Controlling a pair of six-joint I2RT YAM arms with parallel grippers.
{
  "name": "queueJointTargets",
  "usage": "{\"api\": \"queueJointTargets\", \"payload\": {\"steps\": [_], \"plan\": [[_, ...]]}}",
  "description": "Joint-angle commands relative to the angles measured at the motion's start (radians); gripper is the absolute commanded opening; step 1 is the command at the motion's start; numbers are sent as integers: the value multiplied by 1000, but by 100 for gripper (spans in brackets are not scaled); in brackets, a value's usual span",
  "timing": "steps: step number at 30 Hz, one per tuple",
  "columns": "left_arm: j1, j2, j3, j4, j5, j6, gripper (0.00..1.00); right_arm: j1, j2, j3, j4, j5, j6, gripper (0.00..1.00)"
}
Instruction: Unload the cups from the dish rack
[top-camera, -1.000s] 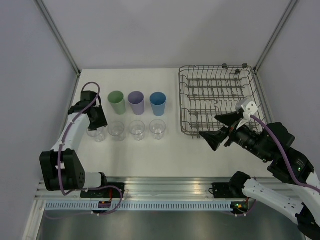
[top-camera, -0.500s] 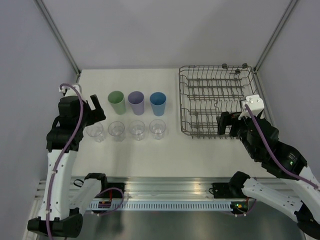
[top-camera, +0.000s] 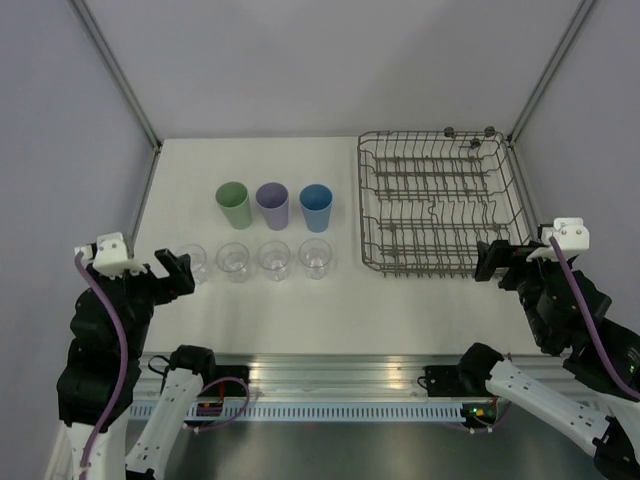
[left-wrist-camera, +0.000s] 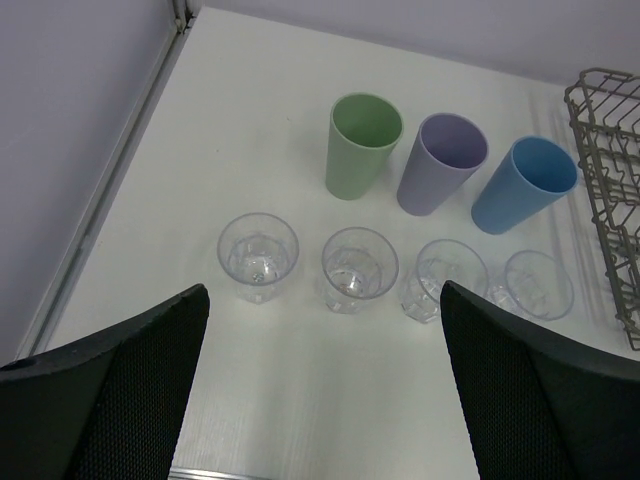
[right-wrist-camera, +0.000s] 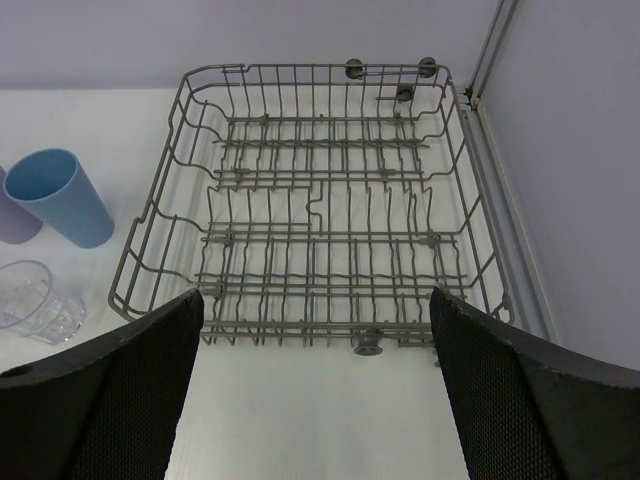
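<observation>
Cups (top-camera: 233, 261) stand upright in two rows on the desk (top-camera: 300, 310), left of centre: mint green tumbler (top-camera: 233, 203), lavender tumbler (top-camera: 272, 205) and blue tumbler (top-camera: 316, 207) behind, four clear cups (top-camera: 274, 259) in front. Right of them sits the dish rack (top-camera: 420, 133). The left tool (top-camera: 172, 276), near the leftmost clear cup, and the right tool (top-camera: 497, 262), at the rack's near right corner, both gape wide, gripping nothing.
</observation>
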Motion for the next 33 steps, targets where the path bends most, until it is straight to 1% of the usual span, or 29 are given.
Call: {"api": "queueJointTargets", "payload": {"steps": [1, 2, 6, 11, 16, 23, 33], "plan": [[-4, -78, -18, -34, -25, 49, 100, 0, -54, 13, -57, 0, -8, 98], [-4, -109, -16, -49, -27, 49, 100, 0, -63, 16, -68, -6, -5, 98], [-18, -144, -18, -75, -38, 50, 100, 2, -101, 30, -103, -9, 7, 98], [-19, -163, -28, -58, 7, 55, 100, 0, -120, 30, -105, 23, 9, 98], [-19, -200, -41, -41, -5, 58, 100, 0, -112, 27, -97, 46, -5, 98], [-19, -203, -50, -34, -10, 56, 100, 0, -131, 8, -71, 65, -18, 98], [-19, -201, -68, -9, -5, 59, 100, 2, -112, 3, -68, 71, -16, 98]]}}
